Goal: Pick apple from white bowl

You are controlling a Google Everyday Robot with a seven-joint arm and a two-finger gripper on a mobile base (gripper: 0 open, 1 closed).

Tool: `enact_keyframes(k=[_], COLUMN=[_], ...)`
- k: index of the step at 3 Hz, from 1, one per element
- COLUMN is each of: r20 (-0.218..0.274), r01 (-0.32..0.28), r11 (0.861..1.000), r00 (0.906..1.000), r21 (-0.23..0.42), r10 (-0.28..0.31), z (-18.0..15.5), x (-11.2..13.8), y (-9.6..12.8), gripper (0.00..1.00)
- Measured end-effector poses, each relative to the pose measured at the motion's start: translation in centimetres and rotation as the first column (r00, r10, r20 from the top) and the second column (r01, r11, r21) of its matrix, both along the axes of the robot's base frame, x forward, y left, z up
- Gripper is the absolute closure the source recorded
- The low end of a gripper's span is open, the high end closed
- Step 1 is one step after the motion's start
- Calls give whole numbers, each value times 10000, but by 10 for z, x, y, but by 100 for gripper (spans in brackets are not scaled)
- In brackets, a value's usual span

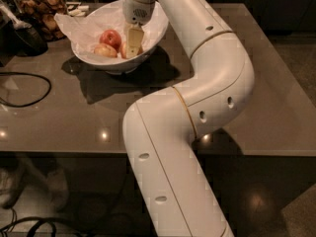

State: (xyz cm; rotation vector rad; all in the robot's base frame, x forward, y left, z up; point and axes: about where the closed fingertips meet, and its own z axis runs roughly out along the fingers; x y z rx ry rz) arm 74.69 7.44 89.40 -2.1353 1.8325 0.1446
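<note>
**Gripper down in the white bowl, against the mottled apple**

The white robot arm (212, 68) reaches over the grey-brown tabletop (276, 93). Its pale-yellow gripper (131, 44) hangs inside the large, deep, glossy white bowl (150, 41) — right against the round yellow-orange apple with red blush (123, 50), which it half hides. Whether it has hold of that apple cannot be told. The apple lies low in the bowl, beside a deep red apple (111, 37) and a paler yellowish apple (104, 51). Behind the bowl stands a glass jar of brown snacks (42, 6) — a black cable (34, 98) loops on the table at the left.
</note>
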Motion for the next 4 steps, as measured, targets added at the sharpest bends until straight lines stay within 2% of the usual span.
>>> enact_keyframes(k=[4], r20=[-102], r01=[-114], r11=[9999], r00=[9999], r21=[-43], r10=[113], z=[-10], x=[2], y=[-1], gripper=[33])
